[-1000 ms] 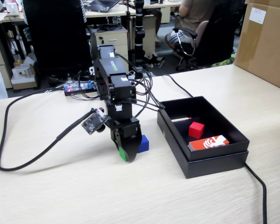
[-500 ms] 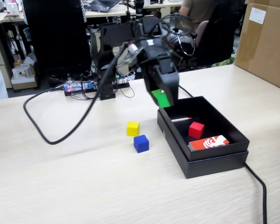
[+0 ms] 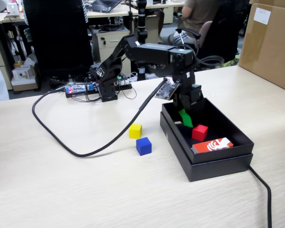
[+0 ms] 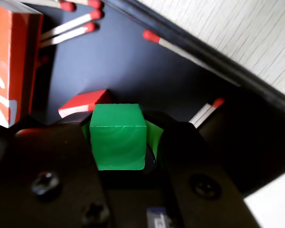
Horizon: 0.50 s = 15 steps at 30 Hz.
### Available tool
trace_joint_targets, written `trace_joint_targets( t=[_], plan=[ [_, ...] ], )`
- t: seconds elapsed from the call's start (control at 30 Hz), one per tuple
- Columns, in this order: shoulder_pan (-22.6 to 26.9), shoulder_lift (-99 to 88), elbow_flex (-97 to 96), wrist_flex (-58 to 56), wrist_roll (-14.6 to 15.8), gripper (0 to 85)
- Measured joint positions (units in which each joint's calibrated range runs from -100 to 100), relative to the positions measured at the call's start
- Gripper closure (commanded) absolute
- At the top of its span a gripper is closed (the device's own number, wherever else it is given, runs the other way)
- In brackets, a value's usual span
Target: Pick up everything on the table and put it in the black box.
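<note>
- Over the black box (image 3: 213, 164) on the counter (image 3: 61, 190), the claw (image 3: 186, 118) hangs clamped on a green block (image 4: 118, 137); in the fixed view the arm hides most of that block.
- Inside the box lie a red block (image 3: 199, 132) and an orange-and-white matchbox (image 3: 213, 145), which the wrist view cuts off at its left edge.
- Loose matches (image 4: 71, 29) are scattered on the box floor, seen only from the wrist.
- A yellow block (image 3: 135, 130) and a blue block (image 3: 143, 146) sit on the counter, just left of the box in the fixed view.
- A black cable (image 3: 76, 149) loops across the counter.
</note>
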<state>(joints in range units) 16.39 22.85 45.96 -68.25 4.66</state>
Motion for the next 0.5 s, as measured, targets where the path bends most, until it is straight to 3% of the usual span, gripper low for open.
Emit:
trace_joint_targets(
  t=[0.1,0.17,0.3,0.5],
  plan=[
    [0.1,1.7,4.5,0.0,0.2,70.2],
    [0.3,2.6,8.7,0.0,0.4,56.3],
    [0.4,2.8,8.6,0.0,0.6,45.5],
    [0.1,2.7,5.2,0.0,0.6,40.3]
  ],
)
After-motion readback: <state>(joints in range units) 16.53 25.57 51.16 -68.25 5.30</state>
